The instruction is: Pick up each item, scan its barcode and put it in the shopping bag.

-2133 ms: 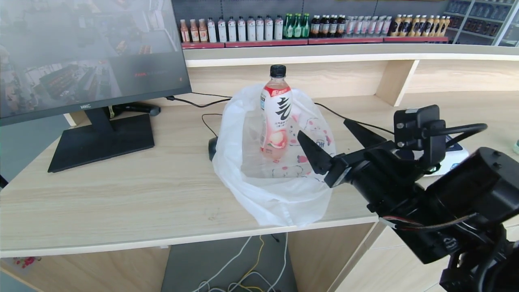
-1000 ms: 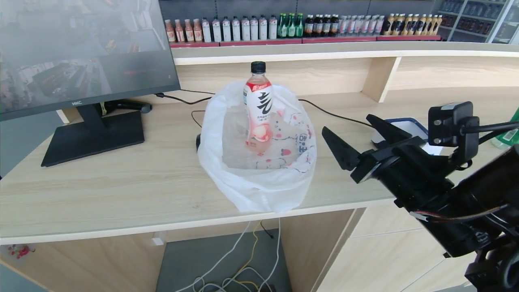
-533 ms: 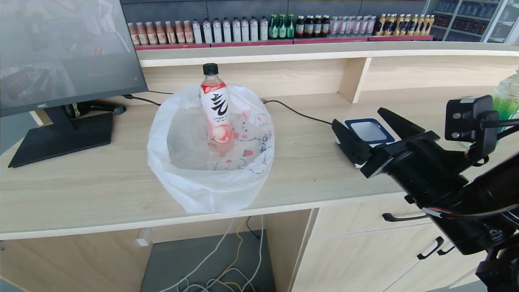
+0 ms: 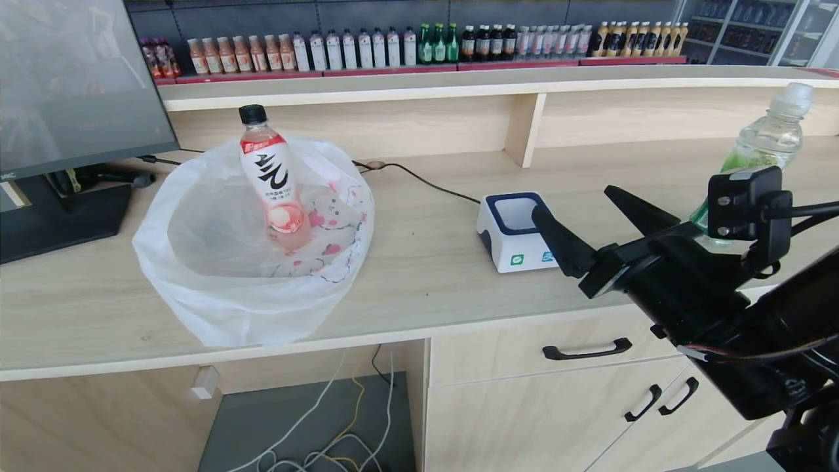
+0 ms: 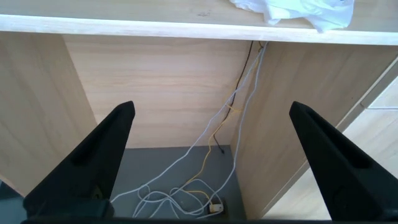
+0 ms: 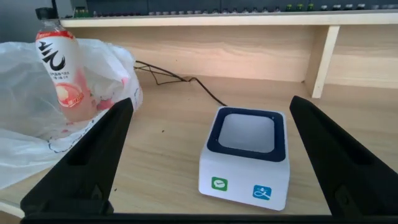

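Your right arm comes in from the right, forearm roughly level above the front edge of the counter (image 4: pixel 426 275). The right gripper (image 4: pixel 570 200) points toward the scanner (image 4: pixel 514 246). Its fingers are spread wide and hold nothing. In the right wrist view, the right gripper (image 6: pixel 210 102) frames the scanner (image 6: pixel 245 158), which sits just ahead of it.

The pink bottle (image 4: pixel 272 183) stands upright, leaning slightly, inside the open shopping bag (image 4: pixel 216 295) on the counter, well to the left of the scanner. A clear bottle (image 4: pixel 767 144) with a green label stands on the counter at the far right, behind your right wrist.

Your left gripper (image 5: pixel 211 106) is held nearly level in front of the counter, fully open and empty. It faces the recess under the counter, where cables (image 5: pixel 211 143) hang down.
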`<state>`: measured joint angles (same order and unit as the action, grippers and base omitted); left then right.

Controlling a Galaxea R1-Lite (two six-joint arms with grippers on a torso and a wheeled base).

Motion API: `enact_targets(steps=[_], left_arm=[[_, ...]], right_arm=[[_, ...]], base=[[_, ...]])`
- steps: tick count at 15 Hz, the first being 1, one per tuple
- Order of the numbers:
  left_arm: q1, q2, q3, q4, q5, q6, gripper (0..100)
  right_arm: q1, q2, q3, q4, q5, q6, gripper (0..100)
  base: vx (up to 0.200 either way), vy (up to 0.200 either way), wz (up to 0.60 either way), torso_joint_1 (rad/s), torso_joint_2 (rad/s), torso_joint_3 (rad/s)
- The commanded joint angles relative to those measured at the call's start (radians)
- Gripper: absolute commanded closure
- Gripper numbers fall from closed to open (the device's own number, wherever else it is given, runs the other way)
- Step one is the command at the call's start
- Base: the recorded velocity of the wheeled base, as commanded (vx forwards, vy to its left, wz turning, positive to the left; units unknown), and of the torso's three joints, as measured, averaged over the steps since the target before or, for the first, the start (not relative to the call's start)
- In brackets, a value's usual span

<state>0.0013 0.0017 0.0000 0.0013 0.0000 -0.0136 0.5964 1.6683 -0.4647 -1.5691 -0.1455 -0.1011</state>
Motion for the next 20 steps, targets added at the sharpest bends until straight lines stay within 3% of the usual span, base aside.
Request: enact_targets(steps=[1,16,20], left_arm=[[0.0,0.0,0.0,0.0,0.0,0.0,0],[0.0,0.0,0.0,0.0,0.0,0.0,0],[0.0,0.0,0.0,0.0,0.0,0.001,0]], right_arm=[[0.0,0.01,-0.006,-0.002,0.0,-0.002,0],[0.008,0.01,-0.002,-0.002,-0.003,-0.019,0],[0.002,0.01,0.009,-0.002,-0.003,-0.019,0]], base=[[0.0,-0.2,0.0,0.002,0.0,-0.002],[0.0,-0.2,0.0,0.002,0.0,0.002],[0.0,0.0,0.0,0.0,0.0,0.0]])
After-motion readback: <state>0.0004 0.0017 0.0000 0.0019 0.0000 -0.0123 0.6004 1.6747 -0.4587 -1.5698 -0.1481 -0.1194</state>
